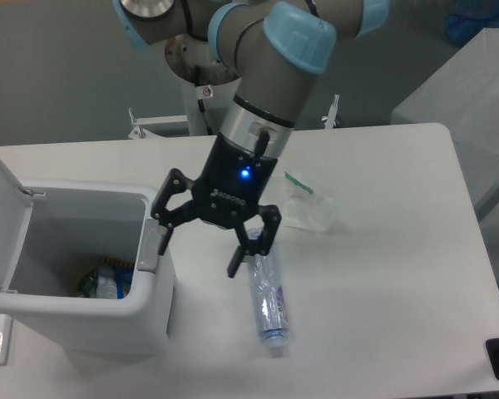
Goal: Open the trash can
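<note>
My gripper (198,251) hung spread and empty beside the trash can (83,312), whose lid (0,212) already stood raised.

Trash can (83,291) sits at the table's (399,274) front-left corner, lid (2,208) swung up on its left side, standing near upright. Inside, at the bottom, some packaging (106,283). Push tab (147,249) on the can's right rim. Gripper (201,248) hangs over the table just right of the can, its left finger close beside the tab, can't tell if touching. Bottle (268,299) lies flat on the table right of the can, partly under the right finger, cap end toward the front edge. Crumpled wrapper (309,208) lies behind and right of the bottle, near it. Arm comes in from behind, above table centre.
</note>
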